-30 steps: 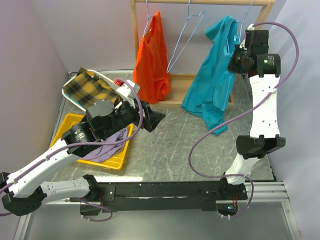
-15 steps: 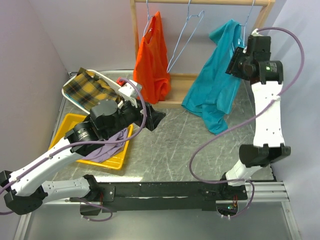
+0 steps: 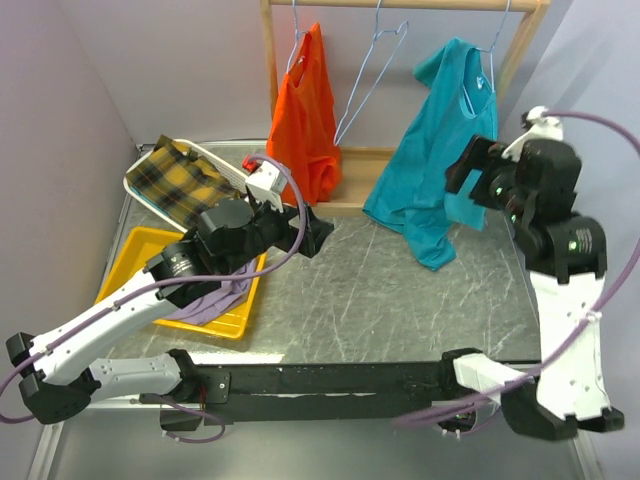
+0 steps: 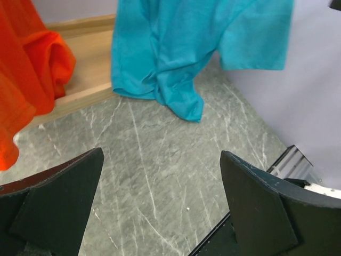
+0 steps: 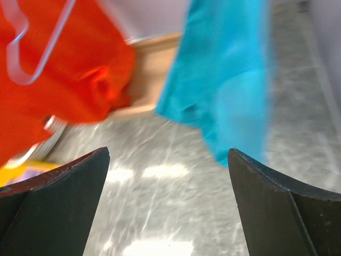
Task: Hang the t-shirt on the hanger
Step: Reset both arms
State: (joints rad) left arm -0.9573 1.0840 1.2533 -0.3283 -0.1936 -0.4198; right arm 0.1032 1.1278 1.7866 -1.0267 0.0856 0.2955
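T-shirt (image 3: 435, 170) was draped on the hanger (image 3: 482, 70) at the right end of the wooden rack (image 3: 530, 40), roughly 1 o'clock on the table (image 3: 350, 290). The hanger's wire showed in the neck opening and its hook ran up to the top rail. The fabric hung lopsided and bunched. Its lowest tip dropped in front of the rack's base board, down near the table; couldn't tell if it touched.

Right gripper (image 3: 462, 190) sat just at the shirt's 3 o'clock edge, fingers spread wide, nothing between them. The right wrist view was blurred, with teal cloth ahead of the gripper (image 5: 168, 197) and no grip on it.

Left gripper (image 3: 315, 232) was high over the table near 10 o'clock, jaws apart and empty. It pointed toward the shirt but was well apart from it. In its wrist view only bare table lay between the fingers (image 4: 53, 202).

An orange garment (image 3: 305, 120) hung at 12 o'clock, with a bare hanger (image 3: 370, 75) between it and the t-shirt. A yellow tray (image 3: 135, 250) with lilac cloth (image 3: 215, 295) sat at 9 o'clock. A white basket (image 3: 215, 155) holding plaid fabric (image 3: 180, 175) sat behind it.
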